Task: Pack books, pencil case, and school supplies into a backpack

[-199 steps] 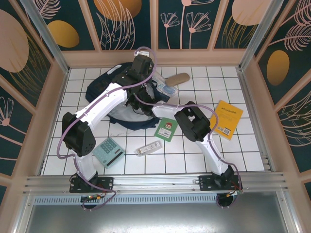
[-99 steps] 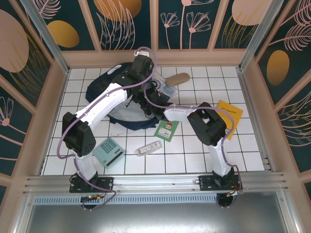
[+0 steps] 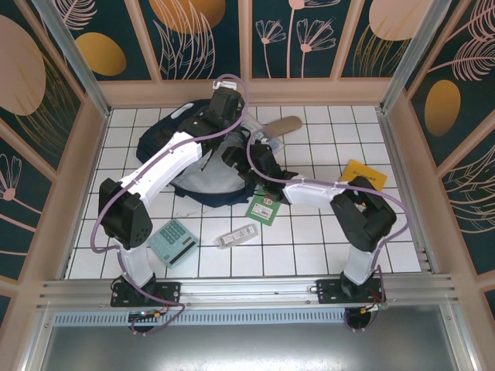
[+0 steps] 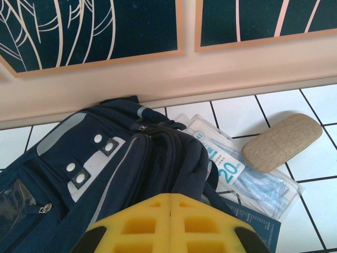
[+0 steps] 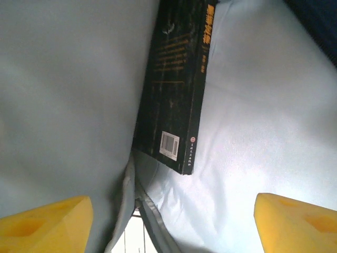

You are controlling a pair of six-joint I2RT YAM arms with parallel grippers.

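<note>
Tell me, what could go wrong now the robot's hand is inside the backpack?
The open right gripper sits inside the backpack, close to the rim of its opening; pulling out, it might snag there. The dark book lies loose on the pale lining, its corner near that rim, so it could slide back out. The right arm passes over the small green book and might drag it.

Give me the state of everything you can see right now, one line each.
backpack: open, lining showing
dark book: inside backpack, not gripped
right gripper: fingers open, inside backpack
left gripper: fingers shut
pencil case: closed, on table
calculator: on table, keys up
green book: on table, closed
yellow book: on table, closed
</note>
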